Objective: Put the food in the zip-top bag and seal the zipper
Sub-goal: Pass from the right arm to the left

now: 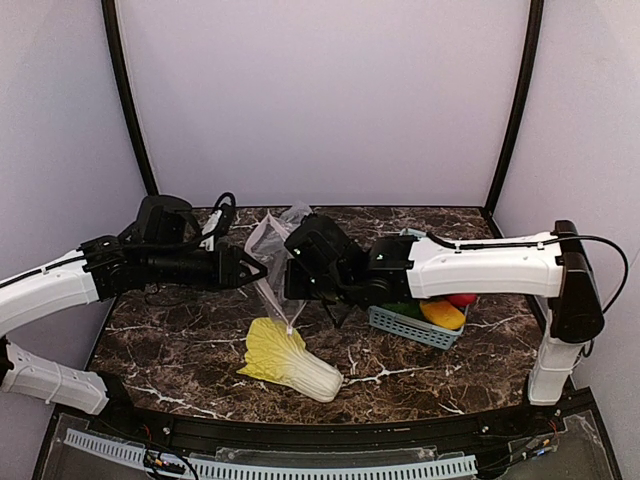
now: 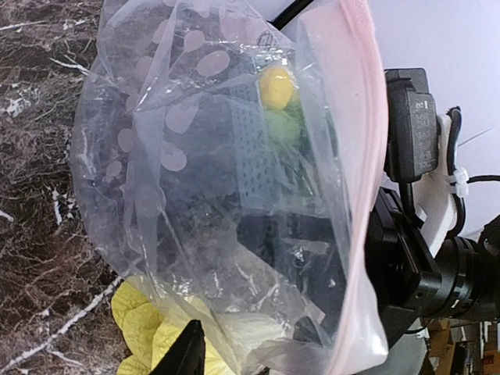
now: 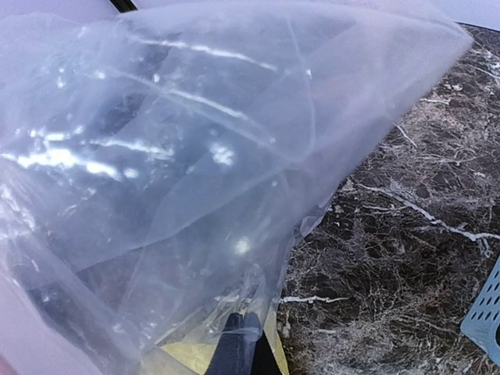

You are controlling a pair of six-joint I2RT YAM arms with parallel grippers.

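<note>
Zip-top bag (image 1: 272,240), clear and dotted, hanging crumpled above surface (image 1: 180,340) at centre, between both hands; pinkish zipper (image 2: 361,195) along mouth edge. Right hand (image 3: 238,348) clamped shut on bag film. Left hand (image 1: 258,270) at bag's left side; open or closed, cannot tell. Napa cabbage (image 1: 290,360) lying on surface just near of bag, outside it. Light-blue basket (image 1: 415,325) to right, holding orange-yellow pepper (image 1: 443,314) and red fruit (image 1: 461,299).

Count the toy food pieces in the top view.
4. A pale yellow-white napa cabbage lies on the marble table; an orange-yellow pepper, a red fruit and a green piece sit in the light-blue slotted basket. More may be hidden.
</note>
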